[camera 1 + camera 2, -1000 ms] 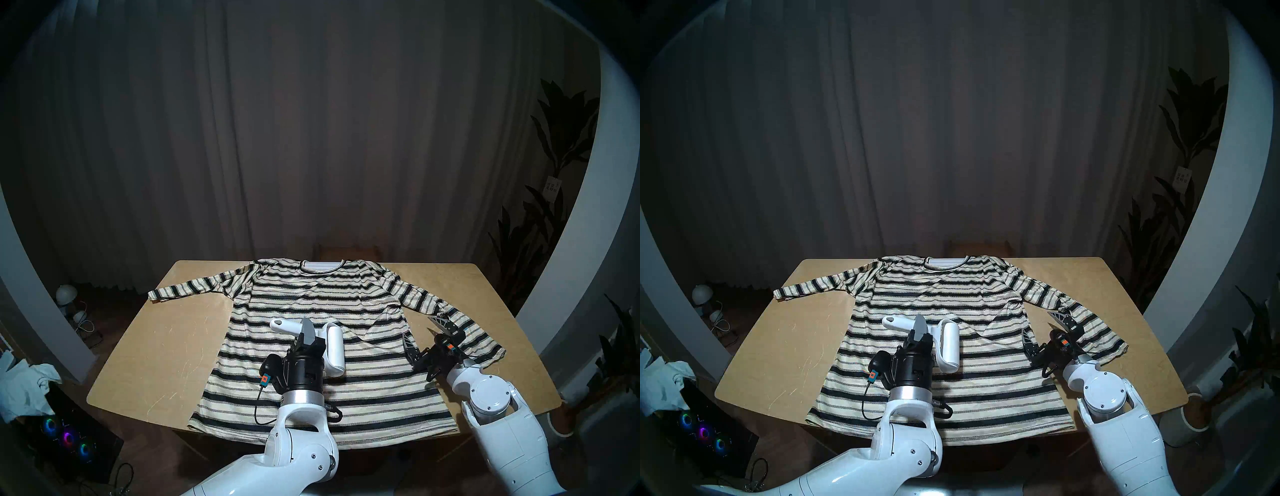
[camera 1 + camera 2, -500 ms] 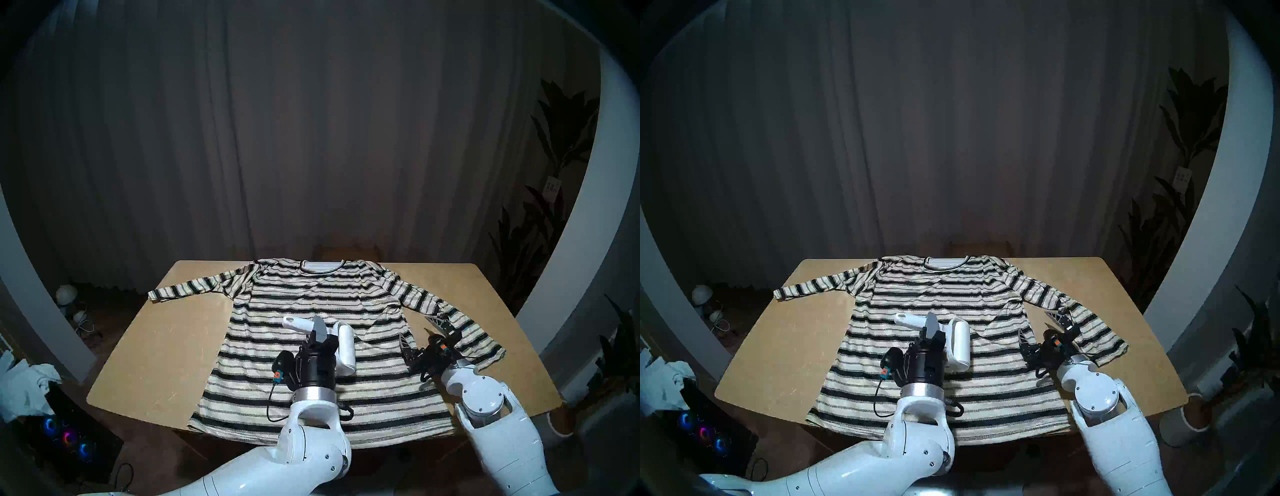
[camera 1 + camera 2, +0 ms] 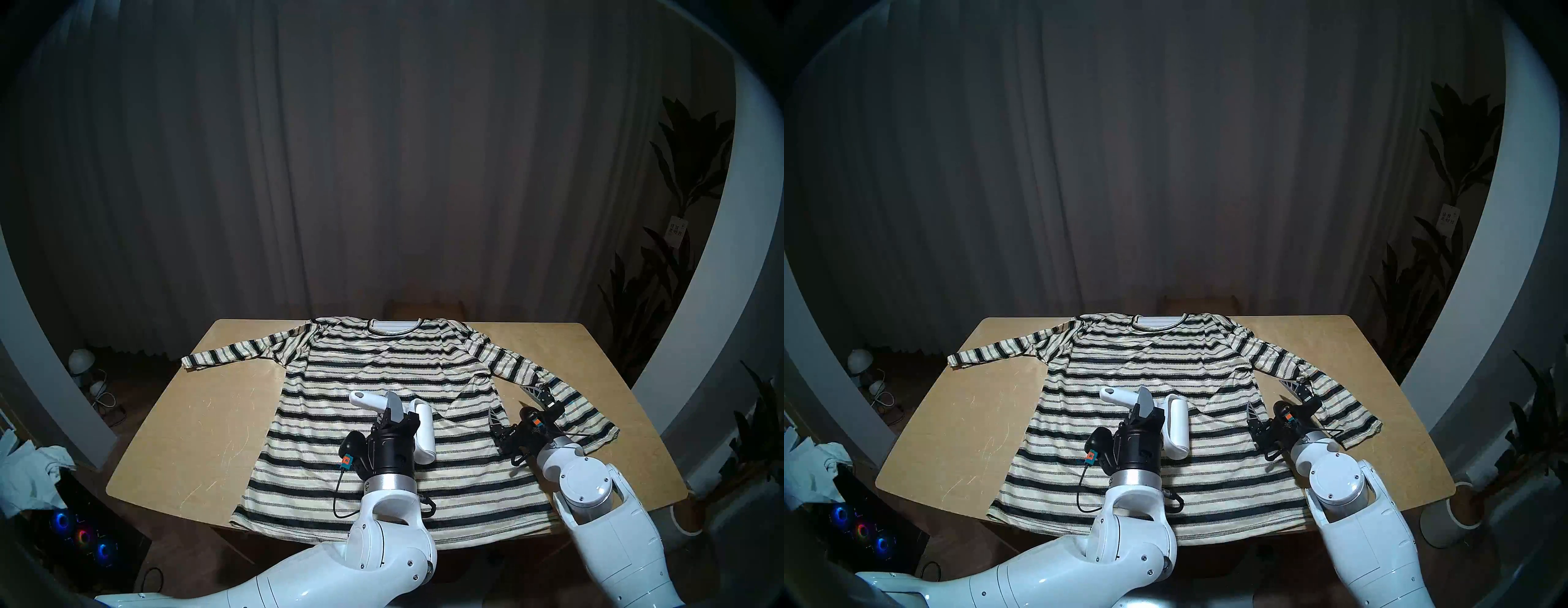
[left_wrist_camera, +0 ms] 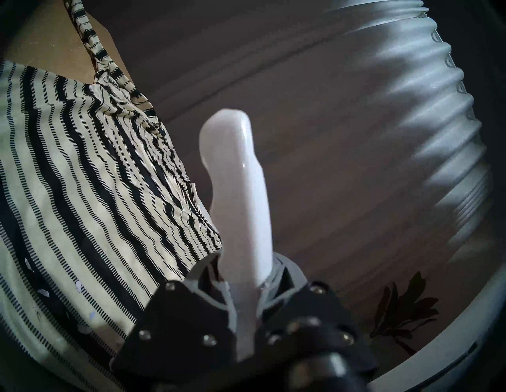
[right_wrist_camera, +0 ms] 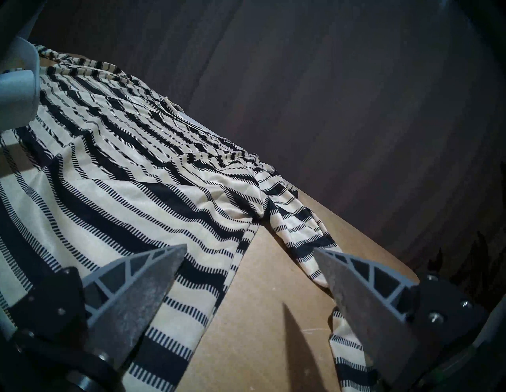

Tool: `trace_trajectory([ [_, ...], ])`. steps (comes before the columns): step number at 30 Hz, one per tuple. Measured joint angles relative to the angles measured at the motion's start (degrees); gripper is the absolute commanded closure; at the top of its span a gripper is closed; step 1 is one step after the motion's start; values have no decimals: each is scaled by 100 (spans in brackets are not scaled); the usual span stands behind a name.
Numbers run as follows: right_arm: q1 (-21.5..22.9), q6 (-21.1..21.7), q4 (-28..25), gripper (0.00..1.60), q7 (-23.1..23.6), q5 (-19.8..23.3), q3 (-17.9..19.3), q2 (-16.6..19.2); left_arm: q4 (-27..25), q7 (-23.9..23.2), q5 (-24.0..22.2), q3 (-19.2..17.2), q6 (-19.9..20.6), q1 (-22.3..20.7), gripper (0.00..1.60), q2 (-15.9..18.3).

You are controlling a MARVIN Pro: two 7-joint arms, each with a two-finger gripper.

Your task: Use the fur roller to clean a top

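Observation:
The striped top [image 3: 382, 369] lies flat on the wooden table [image 3: 203, 424], neck at the far edge. My left gripper [image 3: 393, 411] is shut on the handle of the white fur roller [image 3: 424, 429]; its cylinder is held above the top's middle and points toward me. The left wrist view shows the handle [image 4: 241, 205] between my fingers, the top [image 4: 82, 191], and small white bits [image 4: 43, 291] on the cloth. My right gripper [image 3: 515, 404] is open and empty, low over the gap between the top's right side and sleeve; its wrist view [image 5: 249, 260] shows the roller [image 5: 16, 90] at far left.
The top's right sleeve [image 3: 564, 399] runs past my right gripper toward the table's right edge. Bare table [image 3: 953, 433] lies to the left. On the floor stand a computer with lit fans [image 3: 85, 535], a cloth pile [image 3: 29, 471] and potted plants [image 3: 755, 424].
My left gripper has carried the roller to the right across the top, then slightly toward me. My right arm has barely moved, its gripper still open.

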Motion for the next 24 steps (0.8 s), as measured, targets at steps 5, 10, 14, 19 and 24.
trace_trajectory([
  [5,-1,91,-40,0,27,-19,-5,44,27,133,56,48,-5,-65,160,0],
  [10,-12,105,-49,0,72,-15,35,72,75,225,154,54,-8,-104,160,0],
  [14,-12,98,-36,0,105,0,74,85,125,236,238,83,-10,-145,160,-1],
  [19,-11,88,-29,0,137,15,96,93,142,264,225,214,-11,-214,160,15],
  [24,-13,80,-25,0,169,37,114,99,116,478,77,242,-12,-240,160,36],
])
